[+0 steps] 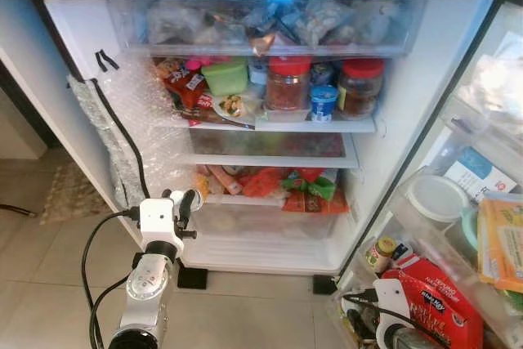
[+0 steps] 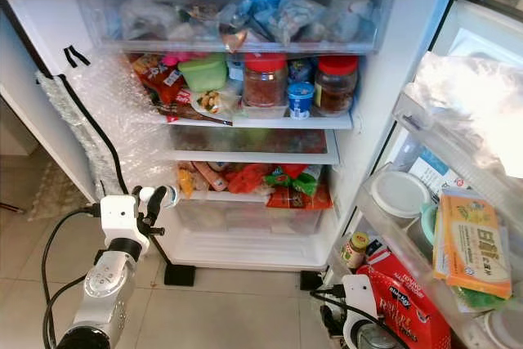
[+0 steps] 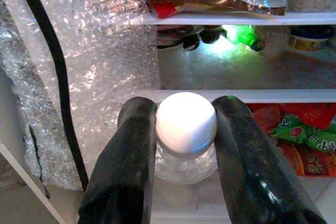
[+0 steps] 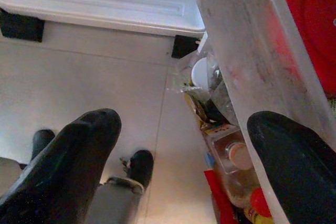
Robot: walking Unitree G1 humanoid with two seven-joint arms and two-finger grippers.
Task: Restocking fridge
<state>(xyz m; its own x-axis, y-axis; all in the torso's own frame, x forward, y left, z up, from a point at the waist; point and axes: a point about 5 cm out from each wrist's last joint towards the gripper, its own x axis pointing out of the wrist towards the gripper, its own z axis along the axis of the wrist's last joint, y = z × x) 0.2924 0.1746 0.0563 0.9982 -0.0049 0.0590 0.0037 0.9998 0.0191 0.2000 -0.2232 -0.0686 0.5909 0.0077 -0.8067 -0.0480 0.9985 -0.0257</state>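
One clear bottle with a white cap (image 3: pixel 186 121) sits clamped between the two fingers of the left end effector (image 3: pixel 185 145), before the open fridge (image 1: pixel 359 161) near its bubble-wrapped left wall. The right end effector (image 4: pixel 173 166) hangs spread apart, holding nothing, beside the door shelf (image 4: pixel 252 51). Two red-lidded jars (image 1: pixel 288 83) stand on a shelf.

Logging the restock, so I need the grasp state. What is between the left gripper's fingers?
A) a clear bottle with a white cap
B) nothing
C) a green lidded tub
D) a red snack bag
A: in the left wrist view the left gripper has its fingers closed around a clear bottle just under its white cap.
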